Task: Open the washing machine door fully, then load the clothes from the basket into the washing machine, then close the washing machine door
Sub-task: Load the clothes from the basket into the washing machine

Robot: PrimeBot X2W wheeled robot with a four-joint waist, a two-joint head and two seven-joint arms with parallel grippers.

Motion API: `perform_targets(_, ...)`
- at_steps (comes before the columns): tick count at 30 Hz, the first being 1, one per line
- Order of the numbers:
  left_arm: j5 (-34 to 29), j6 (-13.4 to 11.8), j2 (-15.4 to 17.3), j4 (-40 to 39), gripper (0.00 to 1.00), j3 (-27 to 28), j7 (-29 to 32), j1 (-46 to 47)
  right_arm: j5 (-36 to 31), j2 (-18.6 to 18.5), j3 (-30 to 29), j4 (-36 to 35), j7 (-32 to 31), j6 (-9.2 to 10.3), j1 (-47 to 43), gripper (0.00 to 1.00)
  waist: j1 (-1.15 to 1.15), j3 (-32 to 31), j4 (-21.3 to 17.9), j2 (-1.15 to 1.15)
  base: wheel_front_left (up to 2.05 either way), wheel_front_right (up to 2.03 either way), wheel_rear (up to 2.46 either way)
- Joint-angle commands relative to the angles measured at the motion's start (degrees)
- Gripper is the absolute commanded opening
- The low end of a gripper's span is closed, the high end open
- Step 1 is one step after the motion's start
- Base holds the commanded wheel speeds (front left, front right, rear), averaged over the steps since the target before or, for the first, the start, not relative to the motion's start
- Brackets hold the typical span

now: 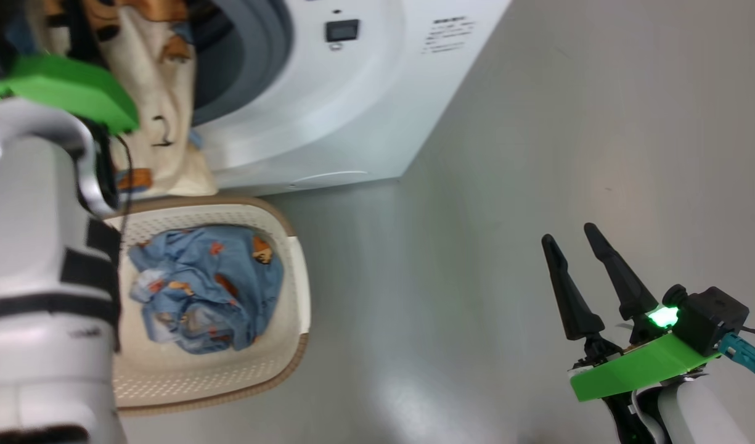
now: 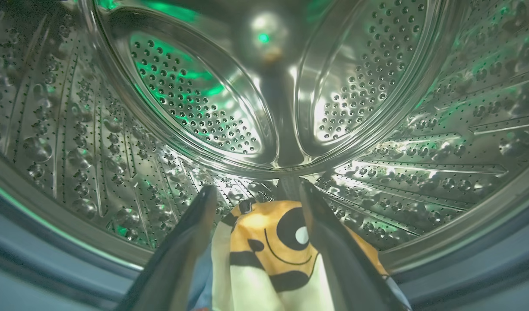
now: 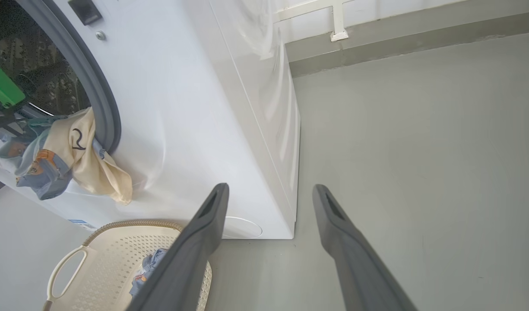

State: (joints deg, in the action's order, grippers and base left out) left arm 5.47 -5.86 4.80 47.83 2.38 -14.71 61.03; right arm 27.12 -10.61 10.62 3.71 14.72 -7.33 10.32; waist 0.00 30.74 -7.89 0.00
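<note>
Laundry loading, partway done. The washing machine stands with its round mouth open, and the robot's pale left arm reaches into it from just above the basket.

The left wrist view looks inside the steel drum. There the left gripper has its two dark fingers spread wide and released. The tan cloth with the cartoon face lies loose between and beneath them, not pinched. This looks like a drop-off, with the gripper only just inside the mouth.

The head view gives what the drum view cannot. Much of that cloth hangs out over the grey gasket and down the white front, its end near the basket rim, so it probably needs another push. The basket sits on the floor right below the mouth, likely to keep each carry short. The blue garment lies crumpled in it, not yet loaded.

The right gripper hovers over bare floor well off to the right. Its fingers are parted and empty, seemingly parked out of the way.

The right wrist view adds a side look. Some blue printed fabric is bunched with the draped cloth at the lip, and the basket's side handle shows.
</note>
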Motion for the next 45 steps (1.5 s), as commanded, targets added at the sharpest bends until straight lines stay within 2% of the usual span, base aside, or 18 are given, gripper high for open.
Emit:
perform_targets(1,0.75,-0.04,1.31,-4.18,1.00,0.89,-0.29,-3.16,-0.77,-0.85,0.75,-1.41,0.28,-0.16,-1.91,1.00,0.00,-1.78,2.39,0.00,0.00,0.00,0.00)
perform_targets(7,2.07,0.60,-1.35,-15.61,1.00,-1.35,-0.29,-14.86,-1.47,-1.96,-0.31,-2.02,0.28,-0.16,-2.55,1.00,0.00,-3.21,6.51,0.00,0.00,0.00,0.00)
perform_targets(11,3.39,0.16,-1.77,-22.08,1.00,-2.95,-0.29,-20.97,-1.67,-2.41,-0.92,-2.42,0.28,-0.16,-2.95,1.00,0.00,-3.38,8.35,0.00,0.00,0.00,0.00)
perform_targets(23,7.20,-5.16,-1.90,-36.13,1.00,-10.18,-0.29,-37.39,-2.37,-3.53,-1.47,-2.85,0.28,-0.16,-4.32,1.00,0.00,-4.92,10.90,0.00,0.00,0.00,0.00)
perform_targets(24,7.46,-6.33,-1.91,-38.30,1.00,-10.52,-0.29,-39.93,-2.51,-3.75,-1.72,-3.05,0.28,-0.16,-4.53,1.00,0.00,-5.01,11.17,0.00,0.00,0.00,0.00)
perform_targets(33,8.72,-9.79,-1.91,-44.55,1.00,-10.80,-0.29,-49.49,-3.24,-5.15,-1.21,-3.62,0.28,-0.16,-3.79,1.00,0.00,-4.90,11.17,0.00,0.00,0.00,0.00)
perform_targets(45,10.15,-12.30,-1.91,-49.61,1.00,-11.79,-0.29,-57.65,-4.41,-5.27,-3.23,-3.75,0.28,-0.16,-4.61,1.00,0.00,-6.20,10.86,0.00,0.00,0.00,0.00)
